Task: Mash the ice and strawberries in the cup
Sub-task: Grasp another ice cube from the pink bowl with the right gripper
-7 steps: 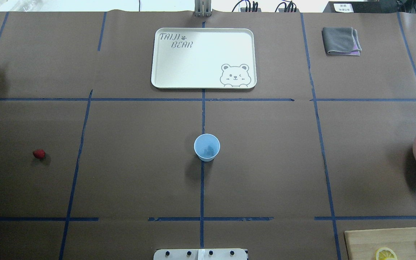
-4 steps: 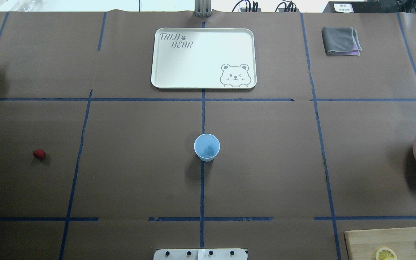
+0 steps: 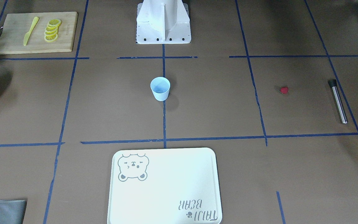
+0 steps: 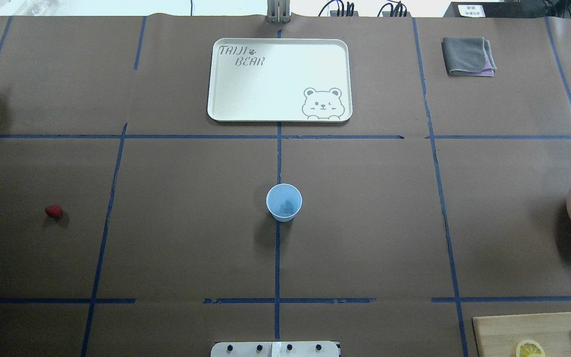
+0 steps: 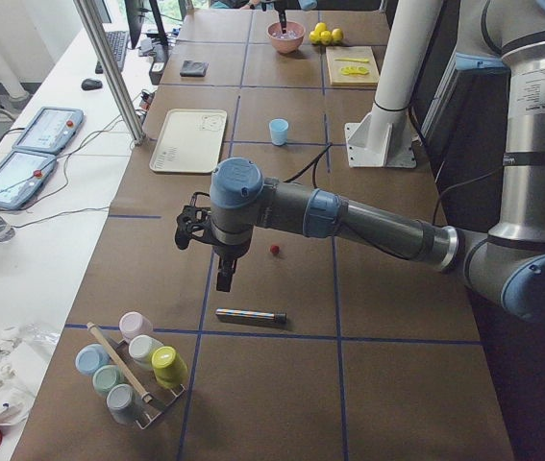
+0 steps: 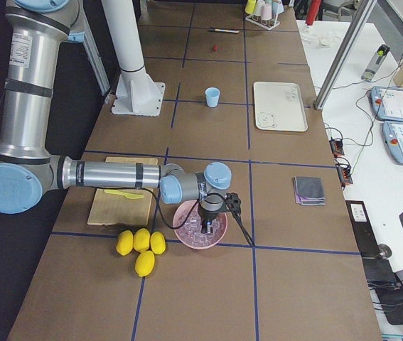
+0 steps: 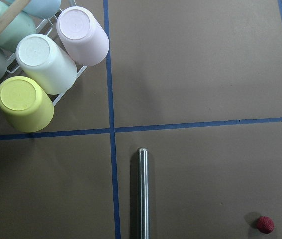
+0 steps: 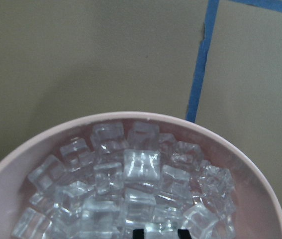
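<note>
pale blue cup (image 4: 284, 202), strawberry (image 4: 53, 211) both unmoved

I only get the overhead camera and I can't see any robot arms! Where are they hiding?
Observer: The right gripper hangs over the pink bowl, its fingers closed on an ice cube, at the end of the table on the robot's right.
Kid: And the other one?
Observer: The left gripper hovers above the table at the opposite end, near the strawberry and the metal rod.
Kid: What's past that rod? My picture stops there.
Observer: A cluster of pastel cups: pink, white, yellow-green and more.
</note>
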`<state>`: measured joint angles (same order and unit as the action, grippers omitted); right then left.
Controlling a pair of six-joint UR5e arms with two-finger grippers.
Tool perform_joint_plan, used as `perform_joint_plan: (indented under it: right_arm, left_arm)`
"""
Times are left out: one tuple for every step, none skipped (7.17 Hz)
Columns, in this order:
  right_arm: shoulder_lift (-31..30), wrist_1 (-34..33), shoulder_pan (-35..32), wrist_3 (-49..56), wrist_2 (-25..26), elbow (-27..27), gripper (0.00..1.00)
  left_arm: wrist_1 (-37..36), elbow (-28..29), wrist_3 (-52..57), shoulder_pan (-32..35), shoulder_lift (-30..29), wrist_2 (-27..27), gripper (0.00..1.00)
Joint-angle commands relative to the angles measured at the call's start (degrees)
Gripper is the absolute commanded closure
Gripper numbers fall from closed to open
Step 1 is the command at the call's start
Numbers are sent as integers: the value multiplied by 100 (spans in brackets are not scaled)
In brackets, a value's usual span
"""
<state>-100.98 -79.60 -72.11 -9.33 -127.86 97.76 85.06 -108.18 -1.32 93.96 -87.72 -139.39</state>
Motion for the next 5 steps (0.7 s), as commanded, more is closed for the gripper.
perform_joint_plan:
  right_arm:
    - [-149,-81,-144,10,-2,731,100]
    - [-142,-282,-337,10,-11,1232,100]
    - [-29,-501,-339,-94,-2,1611,100]
    - [486,-791,-339,-200,-333,1658,100]
    - [1065,-1089,-304,-627,-614,1624,100]
  left_arm:
    - [2,-80,-52,0,52,0,0]
    - [-7,-194,-62,0,140,0,0]
    - [-15,-239,-62,0,219,0,0]
    - [-15,-230,-62,0,220,0,0]
    - [-15,-230,-62,0,237,0,0]
